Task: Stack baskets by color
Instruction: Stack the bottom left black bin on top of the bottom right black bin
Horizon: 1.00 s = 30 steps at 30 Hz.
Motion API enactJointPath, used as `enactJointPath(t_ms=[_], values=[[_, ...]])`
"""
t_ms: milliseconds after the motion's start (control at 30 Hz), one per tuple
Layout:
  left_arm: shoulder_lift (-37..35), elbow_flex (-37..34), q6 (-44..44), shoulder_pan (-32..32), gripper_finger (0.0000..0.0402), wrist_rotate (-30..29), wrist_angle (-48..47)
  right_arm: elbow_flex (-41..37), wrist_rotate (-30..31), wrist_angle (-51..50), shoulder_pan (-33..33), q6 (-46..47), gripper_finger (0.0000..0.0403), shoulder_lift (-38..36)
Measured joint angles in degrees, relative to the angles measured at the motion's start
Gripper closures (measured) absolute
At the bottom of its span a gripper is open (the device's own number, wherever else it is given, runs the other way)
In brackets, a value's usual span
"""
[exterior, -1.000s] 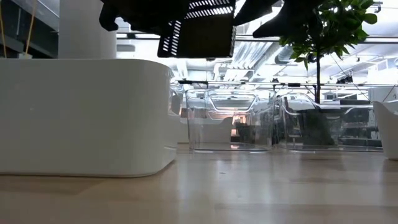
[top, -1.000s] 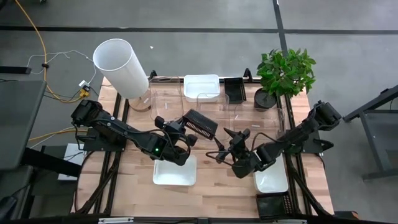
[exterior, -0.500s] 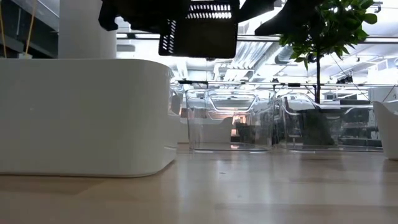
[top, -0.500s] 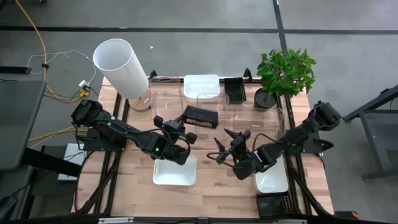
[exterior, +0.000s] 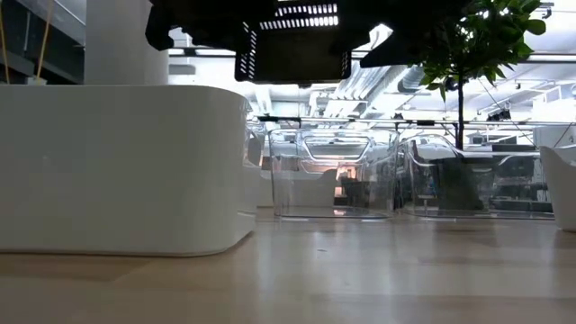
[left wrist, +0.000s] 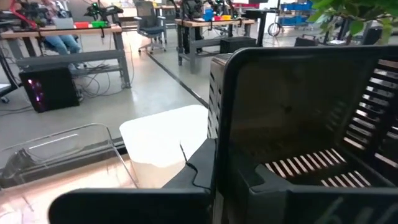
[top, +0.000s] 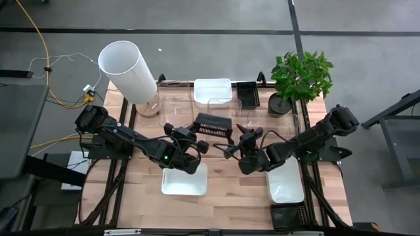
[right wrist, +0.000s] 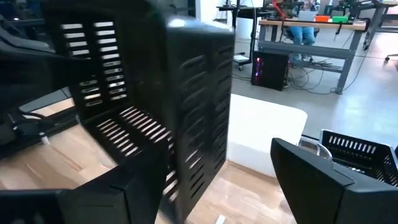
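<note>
My left gripper (top: 197, 134) is pinched tight on the rim of a black slotted basket (top: 213, 124), holding it in the air above the middle of the wooden table (top: 223, 196) — hard dark plastic, its floor and walls cut into rows of narrow slits. My right gripper (top: 231, 148) reaches in from the other side with its fingers spread wide, one to each side of the basket's end wall, not closed on it. Under the left arm lies a smooth opaque white basket (top: 184, 181) with rounded corners; a second white one (top: 286, 186) sits under my right arm. Behind stand taller clear baskets (exterior: 333, 175) — glossy, see-through — and another white basket (top: 212, 91) at the far edge.
</note>
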Motion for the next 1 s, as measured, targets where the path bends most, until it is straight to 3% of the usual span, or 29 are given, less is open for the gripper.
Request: enactJointPath(t_ms=[167,400,533,633,800,1000], values=[[0.0,0.0,0.04,-0.02,0.0401,1.05,0.01,0.0,0.78,0.0,-0.09,-0.09,0.0195,0.0],[0.0,0.0,4.67,0.44,0.0398,3.33,2.13,0.0,0.74,0.24,-0.1,-1.83,0.0385,0.0],[0.0,0.0,10.06,0.52,0.0377,3.12,5.09,0.0,1.86,0.3,-0.1,-2.61,0.0379,-0.12],[-1.18,-0.03,14.64,0.5,0.0353,3.65,8.44,0.0,3.58,0.39,-0.12,-3.28,0.0396,-0.26],[-2.1,0.02,22.23,0.29,0.0301,7.4,12.71,0.17,6.2,0.18,0.02,-5.15,0.0398,-0.49],[-2.14,0.02,25.87,-2.09,0.0244,9.11,12.83,0.17,6.73,-2.13,-0.05,-7.61,0.0402,-2.52]])
